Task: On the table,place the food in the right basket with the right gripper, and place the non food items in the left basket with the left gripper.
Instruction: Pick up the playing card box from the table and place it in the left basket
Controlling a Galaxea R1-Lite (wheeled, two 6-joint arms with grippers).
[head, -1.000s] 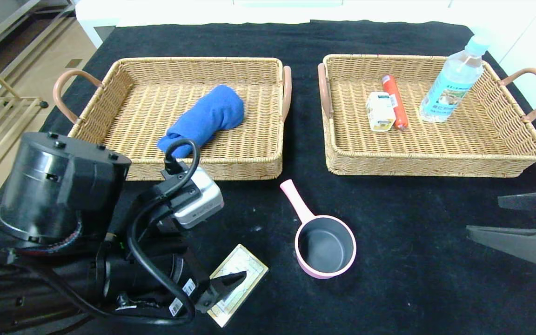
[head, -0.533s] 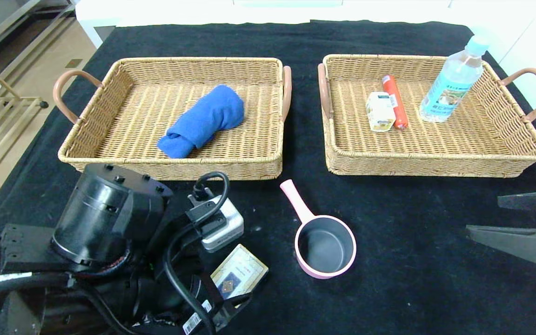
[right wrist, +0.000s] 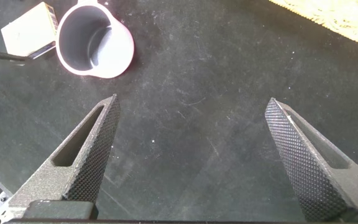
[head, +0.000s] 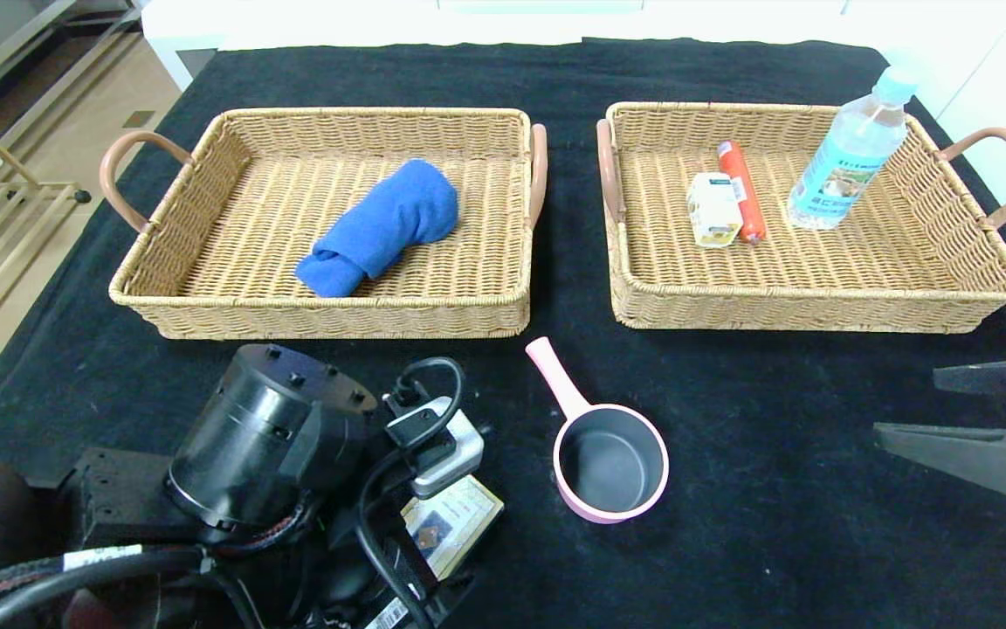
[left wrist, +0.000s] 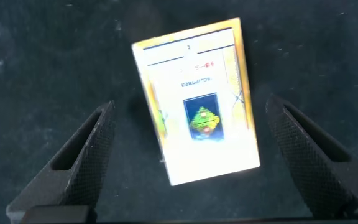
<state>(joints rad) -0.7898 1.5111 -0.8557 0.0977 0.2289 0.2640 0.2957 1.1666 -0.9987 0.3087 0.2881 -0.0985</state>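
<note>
A flat yellow-and-white box (head: 459, 517) lies on the black table near the front, left of a pink saucepan (head: 612, 463). My left arm (head: 267, 437) hangs over the box and partly covers it. In the left wrist view the left gripper (left wrist: 190, 104) is open, its fingers straddling the box (left wrist: 197, 112) without touching it. The right gripper (head: 905, 404) is open over bare cloth at the right edge, and its wrist view shows the gripper (right wrist: 192, 101) empty, with the saucepan (right wrist: 95, 40) farther off.
The left basket (head: 337, 307) holds a rolled blue towel (head: 381, 223). In the right basket (head: 817, 307) are a red sausage (head: 740, 188), a small carton (head: 714, 210) and a water bottle (head: 848, 157). The saucepan's handle (head: 555, 376) points toward the gap between the baskets.
My left arm has swung right and lower over the box, whose near half is now covered. Its fingers stay open. The right arm has not moved.
</note>
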